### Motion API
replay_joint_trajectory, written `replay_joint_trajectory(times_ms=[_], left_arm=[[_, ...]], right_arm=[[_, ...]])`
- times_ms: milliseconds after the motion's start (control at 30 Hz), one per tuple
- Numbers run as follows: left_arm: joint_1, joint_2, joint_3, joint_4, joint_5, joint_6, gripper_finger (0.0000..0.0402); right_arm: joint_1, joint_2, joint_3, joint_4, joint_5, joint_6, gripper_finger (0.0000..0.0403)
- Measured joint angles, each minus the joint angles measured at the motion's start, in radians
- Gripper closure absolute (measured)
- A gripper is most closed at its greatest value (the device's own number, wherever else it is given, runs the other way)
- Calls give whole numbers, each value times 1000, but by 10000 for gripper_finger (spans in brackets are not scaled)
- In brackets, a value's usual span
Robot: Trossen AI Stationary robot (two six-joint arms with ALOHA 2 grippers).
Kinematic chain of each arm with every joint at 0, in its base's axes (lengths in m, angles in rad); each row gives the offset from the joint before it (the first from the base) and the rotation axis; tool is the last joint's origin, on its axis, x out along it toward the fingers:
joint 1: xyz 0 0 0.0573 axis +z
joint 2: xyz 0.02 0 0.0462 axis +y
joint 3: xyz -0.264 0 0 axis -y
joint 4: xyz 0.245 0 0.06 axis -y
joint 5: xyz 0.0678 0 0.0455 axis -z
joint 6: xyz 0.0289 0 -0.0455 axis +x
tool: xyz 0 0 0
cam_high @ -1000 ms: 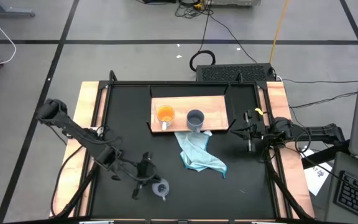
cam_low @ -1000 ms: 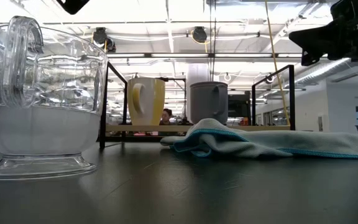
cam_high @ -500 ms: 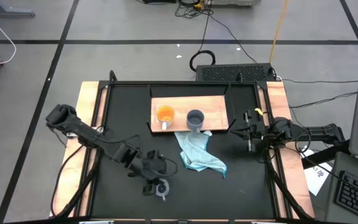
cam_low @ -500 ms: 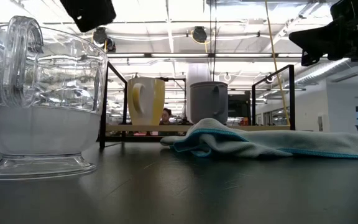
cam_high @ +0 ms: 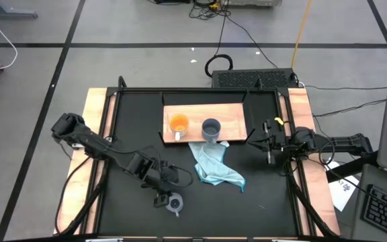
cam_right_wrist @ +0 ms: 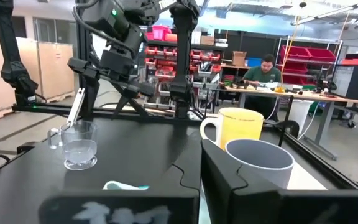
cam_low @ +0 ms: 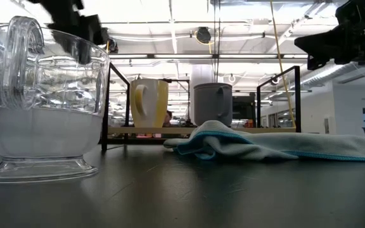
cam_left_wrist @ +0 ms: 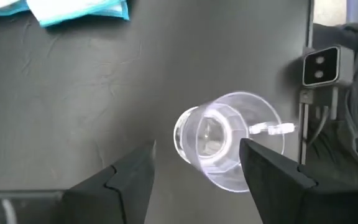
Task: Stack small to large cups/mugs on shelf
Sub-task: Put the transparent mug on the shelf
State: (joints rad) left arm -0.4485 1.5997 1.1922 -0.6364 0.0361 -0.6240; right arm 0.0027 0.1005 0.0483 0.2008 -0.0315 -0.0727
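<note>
While upright, glass cup (cam_left_wrist: 219, 138) sits below left gripper (cam_left_wrist: 197, 168)

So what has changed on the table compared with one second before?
The left gripper has swung in from the left and come down over the clear glass cup, its fingers opening; nothing is gripped yet. The cup, orange mug, grey-blue mug, shelf, cloth and right gripper kept their places.
</note>
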Motion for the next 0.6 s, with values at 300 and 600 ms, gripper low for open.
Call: replay_joint_trajectory(times_ms=[300, 600], left_arm=[[-30, 0, -70, 62, -11, -48, 167], [-30, 0, -122, 117, -39, -70, 167]], right_arm=[[0, 0, 0, -3, 0, 0, 403], [0, 0, 0, -3, 0, 0, 403]])
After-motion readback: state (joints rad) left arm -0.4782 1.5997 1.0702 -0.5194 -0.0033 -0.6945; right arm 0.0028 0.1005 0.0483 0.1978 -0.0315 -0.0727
